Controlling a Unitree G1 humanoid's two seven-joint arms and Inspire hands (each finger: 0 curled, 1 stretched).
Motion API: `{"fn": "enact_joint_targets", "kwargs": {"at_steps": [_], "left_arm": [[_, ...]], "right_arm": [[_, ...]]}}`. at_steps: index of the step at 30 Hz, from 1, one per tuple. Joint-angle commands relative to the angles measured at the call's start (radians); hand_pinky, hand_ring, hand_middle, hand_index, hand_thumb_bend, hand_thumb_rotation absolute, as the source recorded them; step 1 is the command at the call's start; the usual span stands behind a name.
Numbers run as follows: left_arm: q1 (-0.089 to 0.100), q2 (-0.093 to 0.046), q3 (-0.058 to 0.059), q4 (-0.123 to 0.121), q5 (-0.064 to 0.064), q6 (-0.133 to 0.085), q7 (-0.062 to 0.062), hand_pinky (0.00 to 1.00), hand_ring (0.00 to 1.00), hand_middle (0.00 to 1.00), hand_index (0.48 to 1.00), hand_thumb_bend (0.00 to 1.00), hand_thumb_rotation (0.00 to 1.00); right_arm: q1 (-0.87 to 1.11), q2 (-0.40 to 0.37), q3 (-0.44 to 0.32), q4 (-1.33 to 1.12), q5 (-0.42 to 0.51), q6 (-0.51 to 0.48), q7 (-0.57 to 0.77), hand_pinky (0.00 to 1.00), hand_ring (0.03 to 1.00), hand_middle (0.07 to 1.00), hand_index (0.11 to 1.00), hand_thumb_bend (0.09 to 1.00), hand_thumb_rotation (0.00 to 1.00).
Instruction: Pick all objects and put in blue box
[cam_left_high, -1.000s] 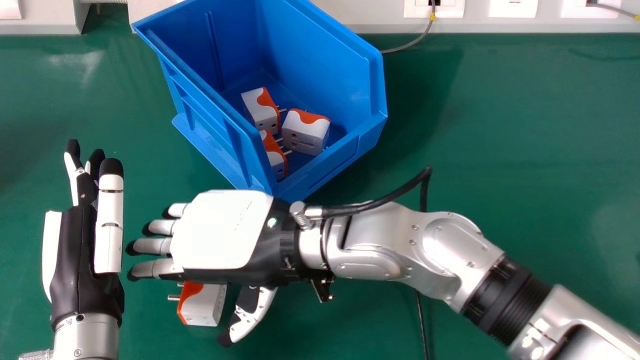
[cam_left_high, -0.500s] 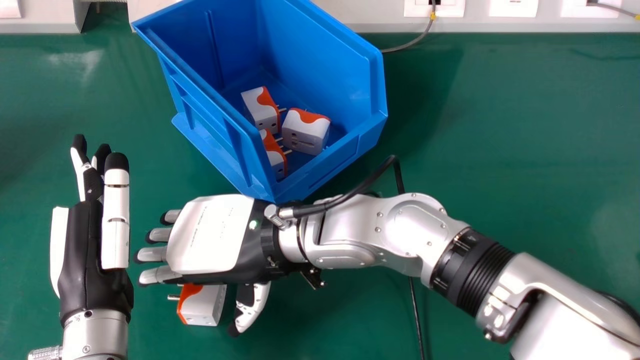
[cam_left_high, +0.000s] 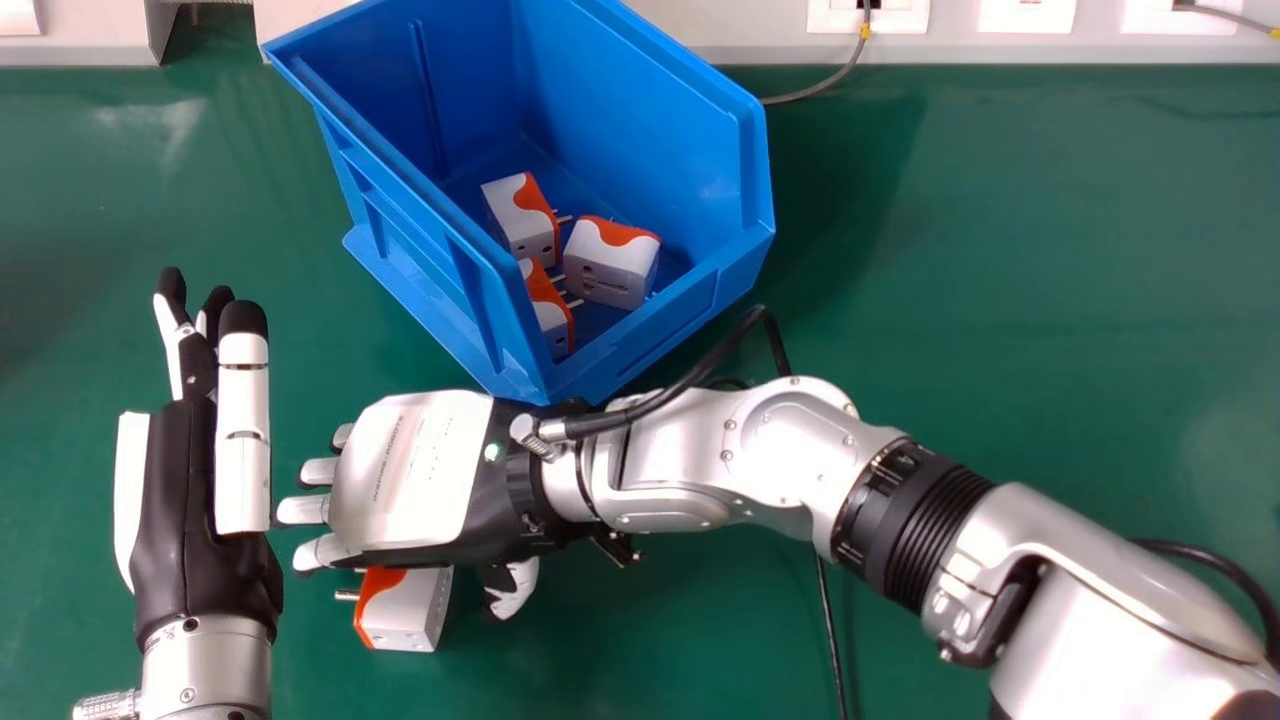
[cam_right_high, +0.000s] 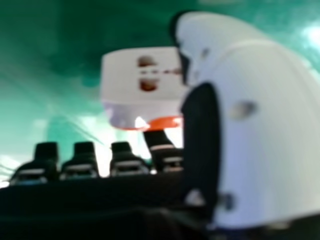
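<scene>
A blue box (cam_left_high: 650, 110) holds three white-and-orange plug adapters (cam_left_high: 612, 268). On the green bench (cam_left_high: 1000, 250), a fourth adapter (cam_left_high: 408, 615) lies partly beneath the open right robot hand (cam_left_high: 405, 470). Left robot hand (cam_left_high: 178, 510), also open, nearby. Sockets (cam_left_high: 1027, 14) behind.

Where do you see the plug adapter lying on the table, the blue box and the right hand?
Plug adapter (cam_left_high: 408, 612): head view, on its white body.
Blue box (cam_left_high: 640, 130): head view, inner face of the wall toward the view's right.
Right hand (cam_left_high: 408, 480): head view, white plate on its back.
</scene>
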Motion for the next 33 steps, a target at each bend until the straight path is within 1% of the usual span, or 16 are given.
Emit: {"fn": "enact_joint_targets", "kwargs": {"at_steps": [1,3,6,10,13,15,17,20,24,28,29,32,33], "left_arm": [[0.002,-0.003,-0.008,-0.029,0.012,-0.003,0.004,1.0,1.0,1.0,1.0,0.43,1.0],[0.002,0.0,-0.01,-0.031,0.016,-0.003,0.005,1.0,1.0,1.0,1.0,0.43,1.0],[0.007,0.003,-0.013,-0.037,0.024,-0.003,0.006,1.0,1.0,1.0,1.0,0.43,1.0],[0.008,0.003,-0.016,-0.04,0.034,-0.004,0.007,1.0,1.0,1.0,1.0,0.43,1.0],[0.007,0.0,-0.017,-0.044,0.037,-0.001,0.008,1.0,1.0,1.0,1.0,0.43,1.0],[0.008,-0.002,-0.02,-0.049,0.041,0.0,0.01,1.0,1.0,1.0,1.0,0.43,1.0],[0.009,-0.002,-0.021,-0.052,0.044,0.001,0.01,1.0,1.0,1.0,1.0,0.43,1.0],[0.01,-0.003,-0.023,-0.054,0.045,0.003,0.011,1.0,1.0,1.0,1.0,0.42,1.0],[0.01,-0.004,-0.026,-0.056,0.048,0.004,0.012,1.0,1.0,1.0,1.0,0.42,1.0],[0.013,-0.005,-0.029,-0.066,0.052,0.009,0.014,1.0,1.0,1.0,1.0,0.42,1.0],[0.014,-0.005,-0.03,-0.068,0.054,0.01,0.014,1.0,1.0,1.0,1.0,0.42,1.0],[0.017,-0.007,-0.034,-0.078,0.06,0.015,0.016,1.0,1.0,1.0,1.0,0.42,1.0],[0.017,-0.008,-0.035,-0.081,0.062,0.017,0.017,1.0,1.0,1.0,1.0,0.43,1.0]], "right_arm": [[-0.047,0.0,0.013,-0.001,-0.009,-0.013,-0.032,0.95,0.977,0.986,0.896,0.285,0.16],[-0.049,-0.005,0.025,0.001,-0.018,-0.015,-0.04,0.96,0.975,0.984,0.895,0.282,0.15],[-0.052,-0.008,0.037,0.005,-0.024,-0.019,-0.039,0.96,0.974,0.983,0.893,0.279,0.15],[-0.055,0.002,0.044,0.022,-0.027,-0.011,-0.031,0.96,0.974,0.984,0.893,0.277,0.16],[-0.053,0.004,0.053,0.027,-0.033,-0.003,-0.04,0.97,0.976,0.987,0.896,0.277,0.17],[-0.046,0.0,0.059,0.019,-0.036,0.002,-0.047,0.97,0.978,0.989,0.897,0.286,0.22],[-0.04,-0.002,0.064,0.017,-0.04,0.004,-0.056,0.97,0.976,0.987,0.895,0.296,0.23],[-0.036,-0.003,0.079,0.018,-0.056,0.007,-0.081,0.95,0.968,0.977,0.885,0.335,0.25],[-0.039,0.012,0.104,0.046,-0.077,0.019,-0.129,0.92,0.956,0.966,0.875,0.374,0.25],[-0.036,0.026,0.11,0.079,-0.074,0.02,-0.149,0.86,0.92,0.942,0.85,0.44,0.22],[-0.032,0.03,0.107,0.087,-0.068,0.021,-0.149,0.83,0.901,0.926,0.835,0.465,0.19],[-0.017,0.039,0.101,0.109,-0.05,0.027,-0.145,0.8,0.875,0.899,0.814,0.5,0.17],[-0.013,0.041,0.1,0.116,-0.044,0.031,-0.142,0.77,0.854,0.878,0.802,0.525,0.15]]}}
